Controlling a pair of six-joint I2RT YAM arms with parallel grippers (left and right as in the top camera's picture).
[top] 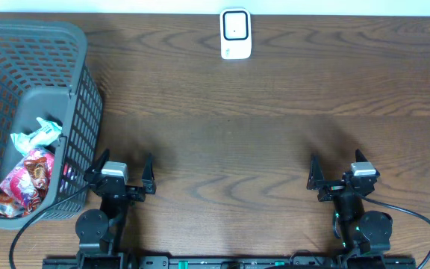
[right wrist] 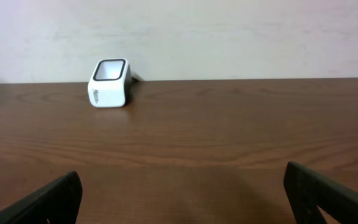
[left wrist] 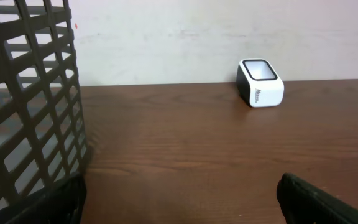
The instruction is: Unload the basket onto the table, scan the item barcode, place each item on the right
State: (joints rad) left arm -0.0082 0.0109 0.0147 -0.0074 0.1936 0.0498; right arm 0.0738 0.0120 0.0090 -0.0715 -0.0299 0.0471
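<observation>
- Plainly, from overhead, both arms wait at the near edge of the table (top: 237, 127). The left gripper (top: 125, 163) and right gripper (top: 337, 166) are spread wide and empty.
- The items, a red snack packet (top: 27, 179) and a white wrapper (top: 37, 134), lie in the grey basket (top: 73, 37) just beside the left arm, probably so that arm can fetch them. The scanner (top: 236, 33) stands at the far edge, window up, facing both arms.
- Left wrist: the basket's mesh wall (left wrist: 30, 93) fills the left side and the scanner (left wrist: 261, 83) sits far off. The dark fingers (left wrist: 316, 202) stand apart with nothing between them. The packets are not visible here.
- Right wrist: only the scanner (right wrist: 109, 83) and wood show between the parted fingers (right wrist: 42, 202). The items appear only from overhead.
</observation>
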